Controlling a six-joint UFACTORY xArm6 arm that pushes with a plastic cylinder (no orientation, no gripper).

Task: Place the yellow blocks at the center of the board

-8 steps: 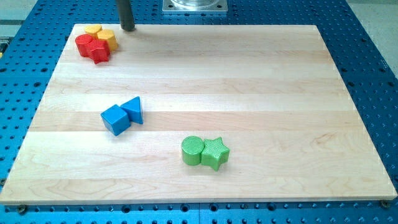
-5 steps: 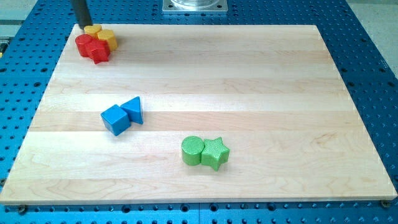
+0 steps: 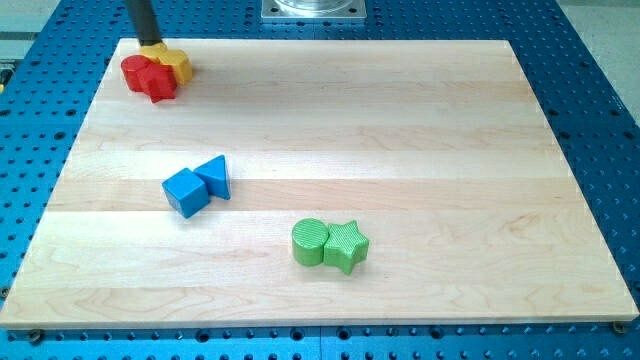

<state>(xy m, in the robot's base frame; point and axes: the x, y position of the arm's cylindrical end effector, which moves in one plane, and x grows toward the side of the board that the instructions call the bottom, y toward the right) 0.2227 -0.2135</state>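
- Two yellow blocks (image 3: 170, 60) sit at the board's (image 3: 400, 120) top-left corner, pressed against a red cylinder (image 3: 135, 71) and red star (image 3: 160, 84).
- My tip (image 3: 150, 44) rests against the yellow pair's top side, grasping nothing.
- Blue cube (image 3: 186, 192) and blue triangle (image 3: 215, 176) touch, left of centre.
- Green cylinder (image 3: 310, 241) and green star (image 3: 347, 244) touch near the bottom edge.

Bright, even light; sharp focus
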